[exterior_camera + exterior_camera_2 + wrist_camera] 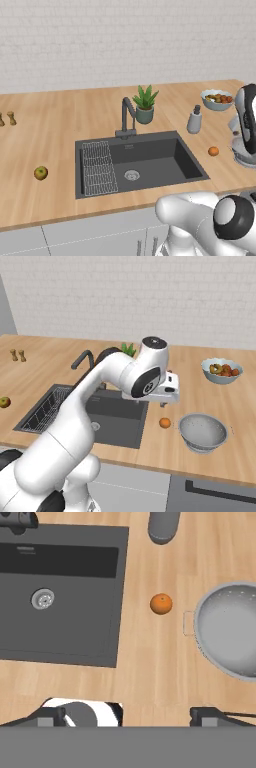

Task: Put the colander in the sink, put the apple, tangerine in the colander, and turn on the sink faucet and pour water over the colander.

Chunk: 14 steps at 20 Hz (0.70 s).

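1. Three things of the task still sat on the wooden counter: the colander to the right of the sink, the tangerine between colander and sink, and the apple well apart on the sink's far left.
2. The gripper hung above the counter with its jaws spread wide and nothing between them, the tangerine and colander ahead of it in the hand view.
3. The step in hand looked like fetching the colander first, since the sink held no bowl.
4. To do it well, the arm should shift right and come down over the near rim or its small handle, one finger inside the wall and one outside.
5. It should keep clear of the tangerine just beside that handle, lest a nudge roll it away.
6. The sink faucet stood behind the basin, untouched.
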Available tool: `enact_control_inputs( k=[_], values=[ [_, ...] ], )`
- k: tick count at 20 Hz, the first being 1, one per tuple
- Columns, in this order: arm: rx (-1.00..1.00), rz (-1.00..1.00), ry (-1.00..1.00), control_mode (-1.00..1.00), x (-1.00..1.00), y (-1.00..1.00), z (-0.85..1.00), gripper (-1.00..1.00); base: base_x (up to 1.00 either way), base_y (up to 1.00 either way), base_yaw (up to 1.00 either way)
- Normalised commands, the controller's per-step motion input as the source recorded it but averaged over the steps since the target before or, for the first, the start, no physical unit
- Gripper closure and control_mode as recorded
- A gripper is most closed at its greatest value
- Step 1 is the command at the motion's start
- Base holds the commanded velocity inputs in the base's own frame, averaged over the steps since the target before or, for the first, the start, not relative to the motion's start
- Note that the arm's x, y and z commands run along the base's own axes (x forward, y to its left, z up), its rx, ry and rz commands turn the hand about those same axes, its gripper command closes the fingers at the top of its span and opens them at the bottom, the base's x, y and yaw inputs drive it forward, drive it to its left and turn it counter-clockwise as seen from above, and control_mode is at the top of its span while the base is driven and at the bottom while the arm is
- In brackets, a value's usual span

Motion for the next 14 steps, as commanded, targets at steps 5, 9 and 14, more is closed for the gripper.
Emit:
enact_control_inputs(
  k=[5,9,14],
  values=[
    [-0.01,-0.02,0.02,-1.00,-0.04,-0.58,-0.26,-1.00,0.00,0.00,0.00],
    [-0.02,0.00,0.00,-1.00,0.00,-0.46,-0.43,-1.00,0.00,0.00,0.00],
    [-0.04,0.00,0.00,-1.00,0.11,-0.20,-0.54,-1.00,0.00,0.00,0.00]
  ],
)
